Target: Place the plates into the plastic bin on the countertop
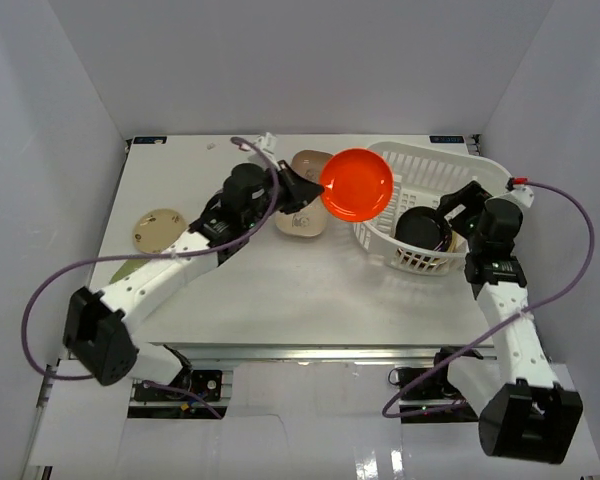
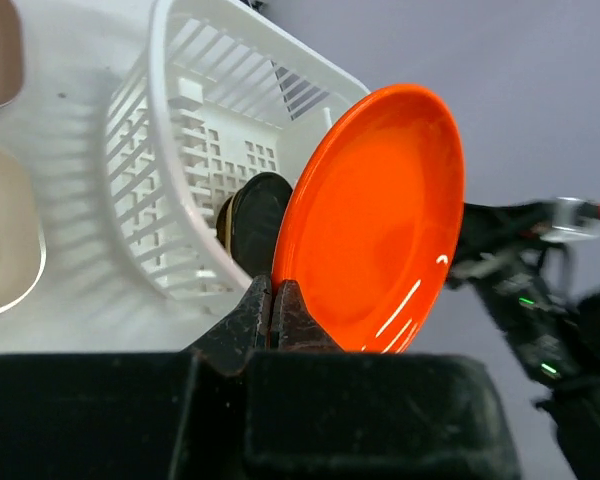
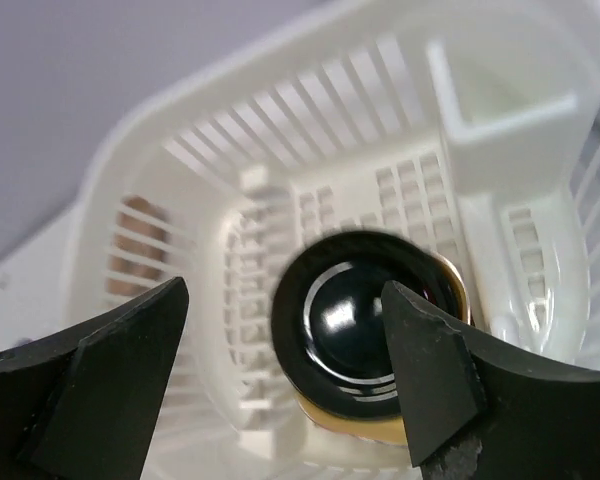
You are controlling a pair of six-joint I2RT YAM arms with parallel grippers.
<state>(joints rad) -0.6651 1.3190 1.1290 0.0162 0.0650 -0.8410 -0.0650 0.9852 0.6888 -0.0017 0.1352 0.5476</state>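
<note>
The white bench point(image 1: 280, 290) fills the middle of the top view. The plastic bin point(image 1: 430, 148) sits on it at the upper right of the frame.

The left arm reaches from the lower left up to the centre. The right arm rises along the right side to the bin's right edge.

An orange plate point(image 1: 356, 185) is at the upper centre, overlapping the bin's left rim. In the left wrist view this plate point(image 2: 380, 220) stands nearly on edge beside the bin wall point(image 2: 160, 150).

A black plate point(image 1: 423, 228) lies inside the bin, and in the right wrist view point(image 3: 355, 320) it rests on a gold plate point(image 3: 360, 425).

On the bench left of the bin lie a cream plate point(image 1: 302, 222) and a brownish plate point(image 1: 310, 162) just behind it. A beige plate point(image 1: 158, 228) lies at the far left, and a green plate point(image 1: 120, 272) is partly hidden under the left arm.

The left gripper point(image 2: 272, 310) is clamped tight on the orange plate's left rim. The right gripper point(image 3: 285, 292) hangs over the black plate with its jaws spread wide, holding nothing.
</note>
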